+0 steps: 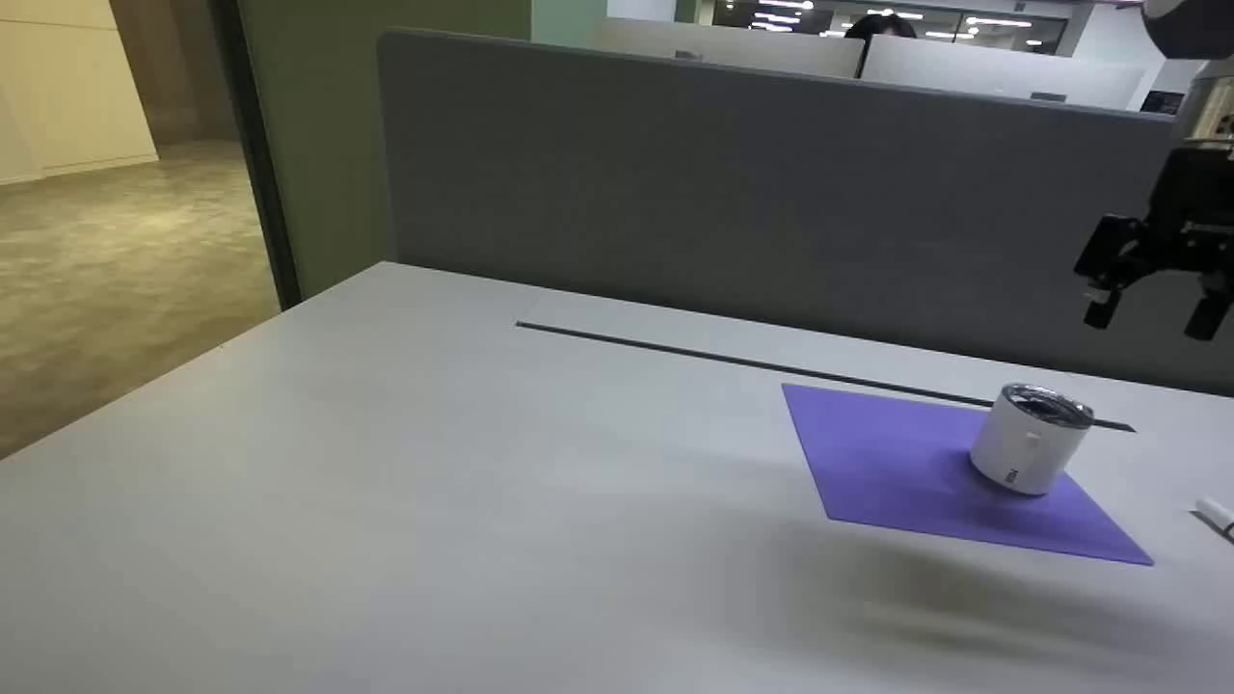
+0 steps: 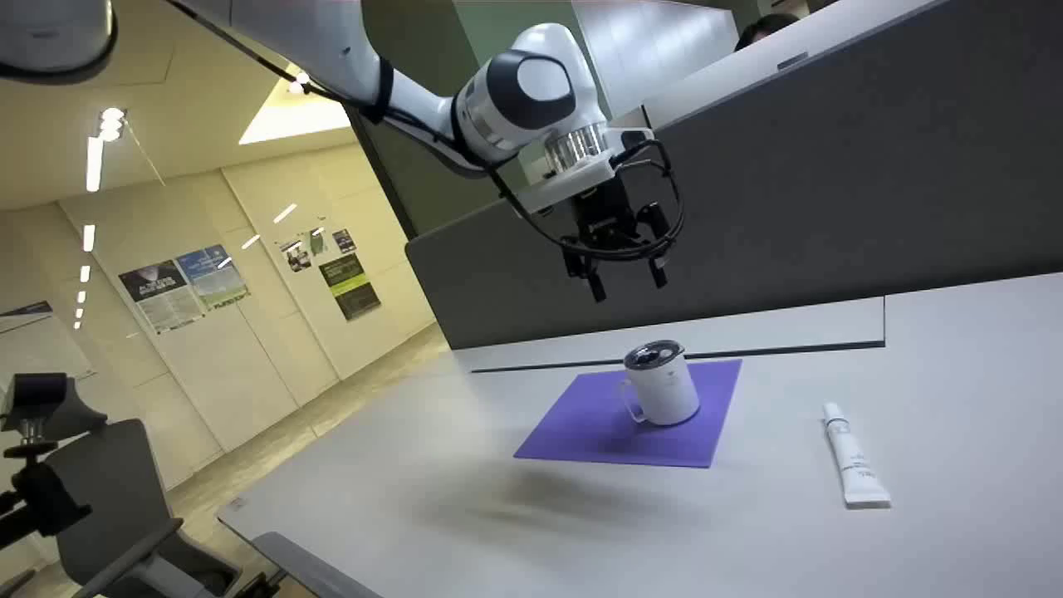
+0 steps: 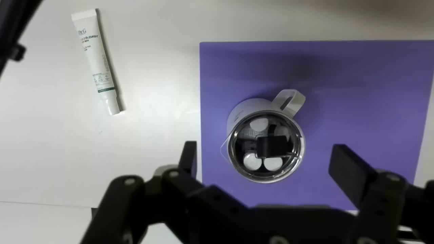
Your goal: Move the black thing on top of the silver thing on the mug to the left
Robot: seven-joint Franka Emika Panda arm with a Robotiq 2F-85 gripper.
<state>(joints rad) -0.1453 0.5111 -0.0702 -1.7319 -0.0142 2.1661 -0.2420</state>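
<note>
Currently nothing is held by end effector (image 2: 629,286), jaws apart; below it, tab (image 3: 272,146) is seated atop mug (image 2: 667,394). Mug, unbraced, could be dragged if tab is pressed hard.

In an exterior view, picture edge cuts my pincer (image 1: 1154,320) and, lower, the tube (image 1: 1217,517). Beneath pincer: print (image 1: 1011,476) on mug (image 1: 1024,443) too small to read. Wrist view: mat (image 3: 373,84) partly behind my fingers (image 3: 349,169).

Print on the white tube (image 3: 94,61) reads "Dr.G" and "BLEMISH".
</note>
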